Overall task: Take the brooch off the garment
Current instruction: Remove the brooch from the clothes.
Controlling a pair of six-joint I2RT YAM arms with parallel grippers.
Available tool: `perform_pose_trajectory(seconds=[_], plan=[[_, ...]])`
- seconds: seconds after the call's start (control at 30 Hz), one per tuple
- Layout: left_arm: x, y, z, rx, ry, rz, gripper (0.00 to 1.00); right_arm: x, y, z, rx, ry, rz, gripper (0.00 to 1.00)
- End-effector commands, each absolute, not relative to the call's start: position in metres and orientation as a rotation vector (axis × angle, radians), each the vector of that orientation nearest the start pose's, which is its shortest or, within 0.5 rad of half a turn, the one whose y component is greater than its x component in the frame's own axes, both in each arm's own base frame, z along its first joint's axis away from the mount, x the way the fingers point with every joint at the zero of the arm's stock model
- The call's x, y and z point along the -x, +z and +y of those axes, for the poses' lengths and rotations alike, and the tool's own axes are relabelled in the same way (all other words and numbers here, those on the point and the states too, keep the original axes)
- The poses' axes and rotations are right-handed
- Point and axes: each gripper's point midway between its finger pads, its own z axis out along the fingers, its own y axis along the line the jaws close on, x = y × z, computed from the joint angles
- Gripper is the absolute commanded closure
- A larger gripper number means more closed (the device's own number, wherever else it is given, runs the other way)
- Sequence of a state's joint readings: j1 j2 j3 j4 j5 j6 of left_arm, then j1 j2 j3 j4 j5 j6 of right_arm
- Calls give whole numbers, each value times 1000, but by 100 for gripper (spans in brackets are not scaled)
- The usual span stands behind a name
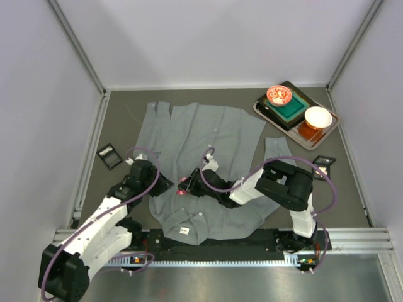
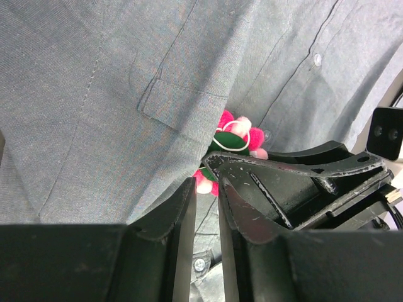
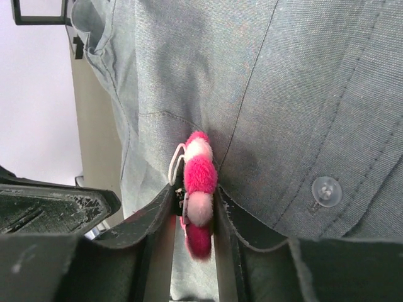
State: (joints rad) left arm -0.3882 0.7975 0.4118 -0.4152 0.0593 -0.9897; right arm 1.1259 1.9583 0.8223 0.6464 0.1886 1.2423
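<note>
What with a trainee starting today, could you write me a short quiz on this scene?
1. True or false: the right gripper holds the fluffy pink-and-white pom-pom brooch between its fingers.
2. The large grey button-up cloth shirt lies: A) spread on the dark table; B) bundled in a heap; C) hanging off the edge.
3. Fill in: the plain round bowl at the right end of the tan rectangular tray is ___.
Key: 1 true; 2 A; 3 white.

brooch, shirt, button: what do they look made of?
brooch: fuzzy pink and white pompoms, matte, probably yarn or felt.
shirt: grey woven cloth, fine weave and stitched seams visible, matte, maybe cotton.
button: translucent with a slight gloss, probably plastic.
</note>
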Motion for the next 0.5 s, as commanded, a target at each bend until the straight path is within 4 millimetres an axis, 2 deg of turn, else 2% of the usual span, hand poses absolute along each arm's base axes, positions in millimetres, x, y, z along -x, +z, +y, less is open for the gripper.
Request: perform_pose_trajectory(seconds=[0.0,0.03,0.1,0.13,0.3,0.33,0.37,0.47], plan=[[-215,88,-138,665,-718,2364,74,-198,6,437,-229,1151,2316,77],[-215,87,-137,665,-717,2367,74,-195,-1,432,-220,1145,2319,79],[-213,84,-139,662,-723,2385,73,-194,6,439,-182,1219,2292,82],[-212,83,-140,659,-721,2392,73,-193,0,437,-159,1218,2296,82],[-207,67,-142,648,-705,2465,73,-194,10,439,-87,1332,2182,89],[-205,63,-143,648,-704,2478,73,-196,20,443,-64,1382,2123,90],[-206,60,-143,652,-701,2489,73,-195,15,442,-56,1390,2120,91],[-206,55,-144,670,-702,2500,73,-193,23,443,-34,1464,2049,96]])
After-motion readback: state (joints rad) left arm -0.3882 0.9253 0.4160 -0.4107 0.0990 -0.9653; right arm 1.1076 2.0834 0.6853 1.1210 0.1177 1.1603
